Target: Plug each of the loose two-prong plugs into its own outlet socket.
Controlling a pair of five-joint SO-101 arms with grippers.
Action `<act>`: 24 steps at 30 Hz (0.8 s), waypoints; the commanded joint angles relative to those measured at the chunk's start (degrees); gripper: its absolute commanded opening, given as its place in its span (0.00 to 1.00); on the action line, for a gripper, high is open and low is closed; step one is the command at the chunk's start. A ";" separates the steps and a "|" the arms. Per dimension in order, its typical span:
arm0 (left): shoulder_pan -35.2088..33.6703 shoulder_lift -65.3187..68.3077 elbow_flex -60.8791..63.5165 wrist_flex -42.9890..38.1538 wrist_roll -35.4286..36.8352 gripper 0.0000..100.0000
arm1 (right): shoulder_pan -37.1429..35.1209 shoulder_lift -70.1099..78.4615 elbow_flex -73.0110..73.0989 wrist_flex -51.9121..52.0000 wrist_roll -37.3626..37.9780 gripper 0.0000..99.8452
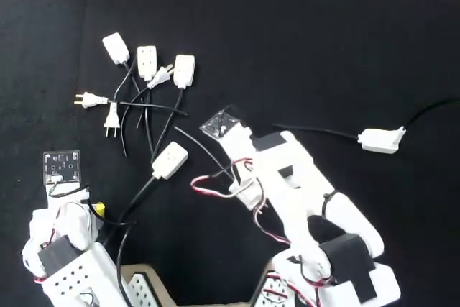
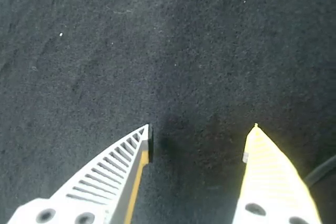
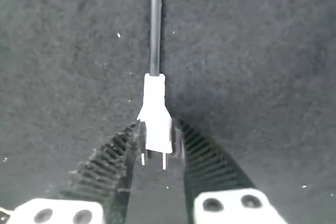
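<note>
Surface: black cloth (image 1: 323, 48)
Right gripper (image 3: 157, 125): clamped on plug (image 3: 155, 103) body, prongs (image 3: 164, 161) free, likely for insertion
Left gripper (image 2: 201, 126): agape, empty

Your left arm (image 1: 68, 264) and right arm (image 1: 302, 192) are white plastic, with black bands (image 1: 345, 253) and red-and-white wires (image 1: 215, 181). Your left end effector (image 2: 202, 127) has one white ribbed finger (image 2: 115, 177) and one yellow; your right end effector (image 3: 156, 125) has dark ribbed ones.

Black cloth table (image 1: 359, 48), tan cardboard (image 1: 164, 287) at near edge
</note>
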 commanded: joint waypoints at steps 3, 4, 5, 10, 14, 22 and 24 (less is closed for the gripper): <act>0.57 -0.18 -0.31 -0.88 0.09 0.29 | -2.20 4.00 -0.31 0.35 -0.62 0.08; 0.57 -0.18 -0.31 -0.88 0.09 0.29 | -2.99 4.00 -0.13 0.44 -0.62 0.09; 0.57 -0.18 -0.31 -0.88 0.09 0.29 | -3.78 4.26 -0.04 0.53 -0.70 0.09; 0.57 -0.18 -0.31 -0.88 0.09 0.29 | -4.31 4.44 -0.04 1.85 -0.79 0.10; 0.48 -0.18 -0.31 -0.88 0.09 0.29 | -4.48 4.44 -0.04 2.73 -1.85 0.20; 0.48 -0.18 -0.31 -0.88 0.09 0.29 | -5.54 4.44 1.19 2.29 -3.16 0.06; 0.48 -0.18 -0.31 -0.88 0.09 0.29 | -5.63 4.09 1.19 2.29 -3.25 0.03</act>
